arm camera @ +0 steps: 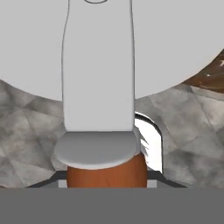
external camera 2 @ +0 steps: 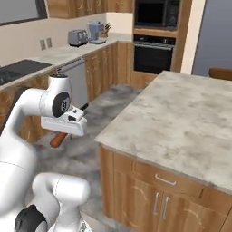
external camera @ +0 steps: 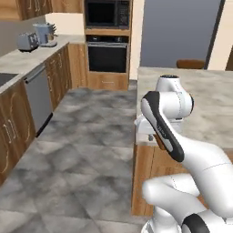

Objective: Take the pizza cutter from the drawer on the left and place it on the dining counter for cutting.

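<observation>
The pizza cutter (arm camera: pixel 98 65) fills the hand view, its big grey wheel and guard above a short reddish-brown handle (arm camera: pixel 106 173). My gripper (arm camera: pixel 106 180) is shut on that handle, held in the air over the tiled floor. From the right base view the handle (external camera 2: pixel 58 139) pokes out below the white hand, with the gripper (external camera 2: pixel 62 134) left of the dining counter (external camera 2: pixel 181 113) and about level with its top. In the left base view the gripper (external camera: pixel 156 136) sits at the edge of the dining counter (external camera: pixel 205 104), partly behind my forearm. A drawer is in view under the dining counter's top.
A worktop with a toaster (external camera 2: pixel 78 37) and coffee machine (external camera 2: pixel 95 31) runs along the left wall, with a dishwasher (external camera: pixel 38 98) below it. Oven and microwave (external camera: pixel 107 32) stand at the back. Grey tiled floor (external camera: pixel 86 136) lies open between them. Wooden fronts with silver handles (external camera 2: pixel 165 180) sit under the counter.
</observation>
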